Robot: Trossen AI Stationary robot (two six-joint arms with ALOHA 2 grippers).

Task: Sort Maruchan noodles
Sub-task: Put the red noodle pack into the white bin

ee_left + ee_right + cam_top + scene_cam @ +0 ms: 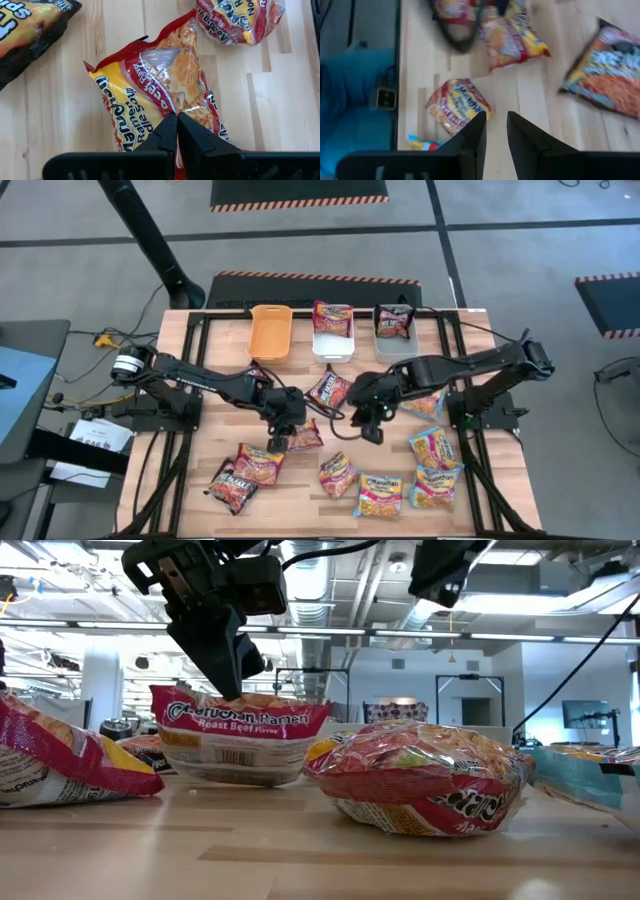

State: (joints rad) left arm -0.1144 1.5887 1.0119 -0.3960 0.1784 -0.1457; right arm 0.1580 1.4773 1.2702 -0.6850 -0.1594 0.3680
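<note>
Packets of Maruchan noodles (pixel 385 493) lie scattered over the table (pixel 180 490), most toward its near edge, while 3 bins stand along the far edge: an orange bin (pixel 269 331), a white bin (pixel 333 340) and a grey bin (pixel 395 338), the last 2 already holding 1 packet each. From above, the left gripper (pixel 284 427) sits mid-table over a roast beef packet (pixel 303 436); the right gripper (pixel 369 423) hangs nearby, holding nothing. At table height, the left gripper's tips meet that packet's top. Its wrist camera shows the fingers (pixel 165 135) pressed together on the wrapper's middle. The right wrist camera shows jaws parted over bare wood. I judge the pinch thin, so lift slowly, keep the packet level, and carry it to the bin with matching flavour.
</note>
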